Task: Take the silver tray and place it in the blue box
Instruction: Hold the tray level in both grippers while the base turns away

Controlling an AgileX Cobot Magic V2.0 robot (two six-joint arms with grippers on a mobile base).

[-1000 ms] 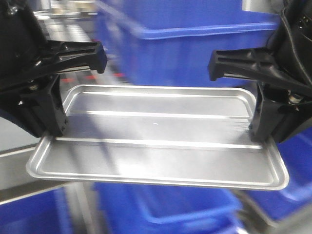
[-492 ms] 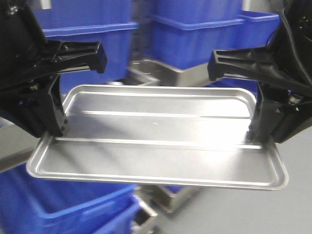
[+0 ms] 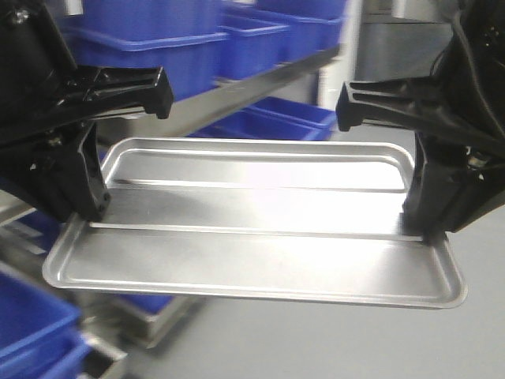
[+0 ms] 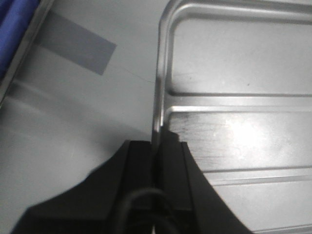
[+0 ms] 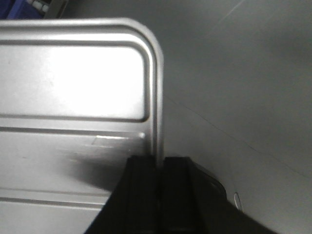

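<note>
My left gripper is clamped on the short left rim of the silver tray, and my right gripper pinches the opposite short rim. The tray hangs level between my arms, its long axis running side to side across my front, over bare grey floor. Beyond, to my left, blue boxes sit on a steel rack. I judge the tray is travelling away from them, as I turn to my right. I can read no label or writing.
</note>
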